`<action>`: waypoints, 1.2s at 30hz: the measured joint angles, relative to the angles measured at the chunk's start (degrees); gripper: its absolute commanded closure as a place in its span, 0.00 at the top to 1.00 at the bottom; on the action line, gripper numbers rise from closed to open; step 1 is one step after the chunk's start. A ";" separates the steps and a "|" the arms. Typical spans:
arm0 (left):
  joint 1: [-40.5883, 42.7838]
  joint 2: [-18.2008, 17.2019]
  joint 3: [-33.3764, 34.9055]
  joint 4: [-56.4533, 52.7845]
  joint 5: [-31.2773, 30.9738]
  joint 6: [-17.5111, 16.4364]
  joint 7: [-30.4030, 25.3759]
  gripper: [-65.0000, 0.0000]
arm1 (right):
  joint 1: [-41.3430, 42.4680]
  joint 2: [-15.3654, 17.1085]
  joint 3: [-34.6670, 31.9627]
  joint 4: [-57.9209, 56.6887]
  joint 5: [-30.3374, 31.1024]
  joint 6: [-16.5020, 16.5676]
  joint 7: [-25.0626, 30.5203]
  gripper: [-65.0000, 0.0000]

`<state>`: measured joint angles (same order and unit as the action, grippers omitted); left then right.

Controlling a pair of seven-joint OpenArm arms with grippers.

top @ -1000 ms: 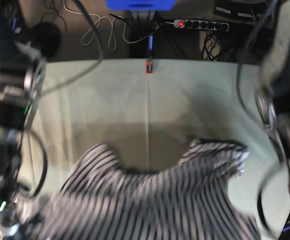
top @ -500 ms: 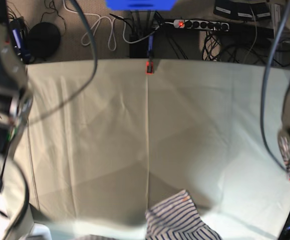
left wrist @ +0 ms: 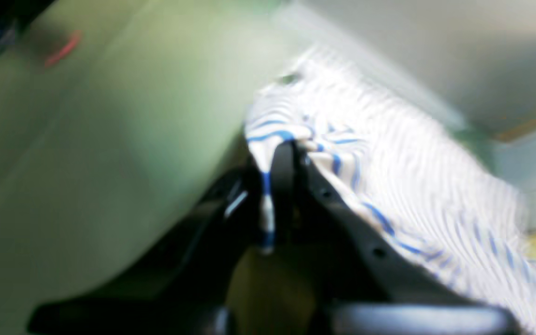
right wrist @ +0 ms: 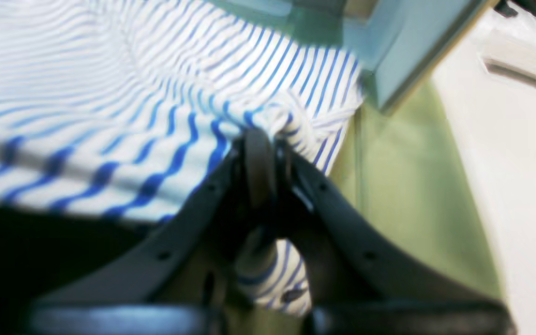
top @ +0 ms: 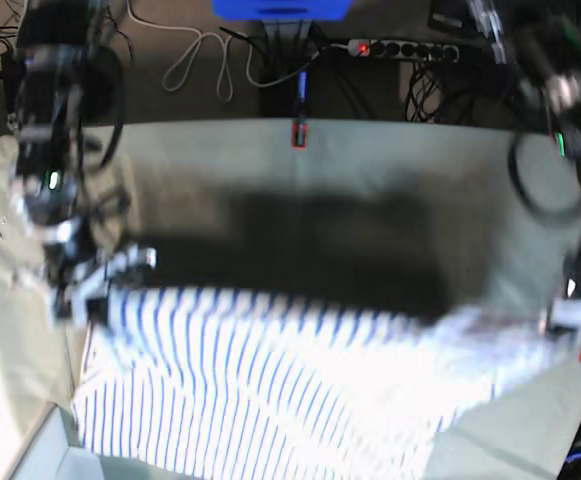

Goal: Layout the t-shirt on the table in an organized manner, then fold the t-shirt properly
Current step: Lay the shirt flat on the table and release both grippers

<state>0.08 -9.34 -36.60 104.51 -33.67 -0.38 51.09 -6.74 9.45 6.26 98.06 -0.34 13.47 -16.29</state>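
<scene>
Left claw (left wrist: 281, 158): closed on a bunched corner of the t-shirt (top: 270, 380).
Right claw (right wrist: 259, 153): pinches another corner.
T-shirt: hangs stretched between both claws, above the surface (top: 370, 180).
Change: before, only a crumpled part showed at the near edge; now it is spread wide.

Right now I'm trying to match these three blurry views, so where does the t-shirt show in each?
Base: the t-shirt hangs spread across the lower half, between both arms.
Left wrist: centre to lower right, pinched by the left gripper.
Right wrist: upper left, pinched by the right gripper.
Shared landmark: the table.
</scene>
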 measured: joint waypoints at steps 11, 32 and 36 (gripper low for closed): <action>13.88 7.63 -12.52 -5.75 -0.33 -6.54 -0.07 0.00 | -8.37 1.86 1.07 -2.19 0.13 0.07 1.25 0.18; 18.88 13.16 -24.37 -1.33 0.13 -16.37 -0.09 0.00 | -13.60 -2.56 16.15 4.98 -0.33 3.91 1.57 0.55; 18.60 13.03 -24.39 -1.33 0.00 -16.37 -0.11 0.00 | -14.16 -2.69 11.61 4.02 -0.33 3.96 1.38 0.55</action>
<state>18.68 3.68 -60.99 103.18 -33.67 -16.75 50.98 -20.91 6.76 17.87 102.08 -0.67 17.43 -14.92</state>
